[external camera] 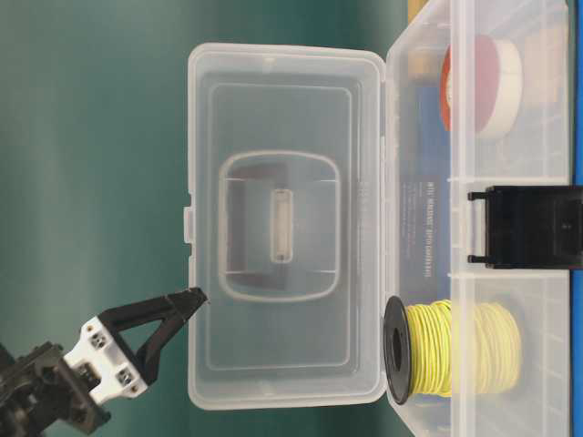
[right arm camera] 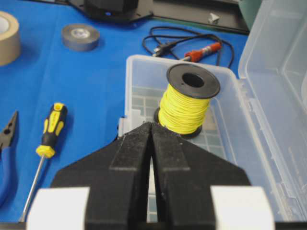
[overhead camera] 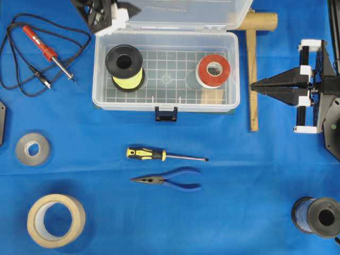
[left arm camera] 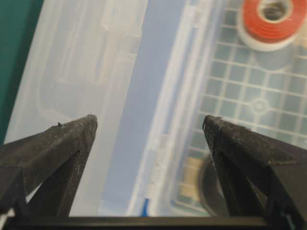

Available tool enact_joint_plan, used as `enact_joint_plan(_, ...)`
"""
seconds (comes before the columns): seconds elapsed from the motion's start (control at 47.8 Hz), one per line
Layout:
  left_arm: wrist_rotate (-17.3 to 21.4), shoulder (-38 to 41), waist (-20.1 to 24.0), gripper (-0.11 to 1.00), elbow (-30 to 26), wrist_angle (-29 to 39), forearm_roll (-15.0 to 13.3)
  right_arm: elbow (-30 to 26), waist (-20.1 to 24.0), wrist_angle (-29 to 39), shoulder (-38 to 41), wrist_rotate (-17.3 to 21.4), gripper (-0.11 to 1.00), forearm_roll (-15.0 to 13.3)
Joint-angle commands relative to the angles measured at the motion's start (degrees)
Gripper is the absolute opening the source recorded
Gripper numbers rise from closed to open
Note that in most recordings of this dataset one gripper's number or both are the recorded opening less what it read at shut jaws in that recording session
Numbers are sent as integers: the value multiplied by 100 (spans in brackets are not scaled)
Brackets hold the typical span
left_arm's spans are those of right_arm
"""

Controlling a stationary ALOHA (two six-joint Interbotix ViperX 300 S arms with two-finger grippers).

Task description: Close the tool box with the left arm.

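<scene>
Standing open at the far middle of the blue tabletop point(overhead camera: 239, 175), the clear tool box point(overhead camera: 166, 102) has its lid point(overhead camera: 186, 13) raised upright behind the tray and its black latch point(overhead camera: 166, 113) on the near wall. Inside sit a spool of yellow wire point(overhead camera: 125, 67) at one end and a red-and-white tape roll point(overhead camera: 213, 70) at the other. The left gripper point(left arm camera: 150, 125) hovers at the lid's top edge above the yellow spool's corner, fingers spread apart with the lid edge between them, not visibly touching it. The right gripper point(overhead camera: 254, 87) lies beside the box's other end, fingers pressed together on nothing, over a wooden mallet point(overhead camera: 254, 64). Nearer the front lie a yellow-handled screwdriver point(overhead camera: 164, 155) and blue pliers point(overhead camera: 167, 180), with a soldering iron point(overhead camera: 48, 50), grey tape point(overhead camera: 32, 149), a masking tape roll point(overhead camera: 56, 220) and a dark spool point(overhead camera: 316, 217) further out.
</scene>
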Motion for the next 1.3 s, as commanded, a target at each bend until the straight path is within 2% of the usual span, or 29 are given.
enact_joint_plan(0.0,-79,-123,-229,89,44,97,-53,-62,-9,-26,18,-9,0,0)
enact_joint_plan(0.335,-255,-501,-1020,89,404,149,-123,-62,-9,-26,18,0,0,0)
enact_joint_plan(0.586,-527,-791,-1617,89,615,149,-114,-62,-9,-26,18,0,0,0)
enact_joint_plan(0.858,-668,-1116,-1828,89,949,70,-123,-62,-9,-26,0,0,0,0)
enact_joint_plan(1.088,-800,-1986,-1934,88,1731,-773,-123,-62,-9,-26,-18,18,0,0)
enact_joint_plan(1.276,-993,-3023,-2021,88,2628,-1688,-123,-62,-9,-44,-18,18,0,0)
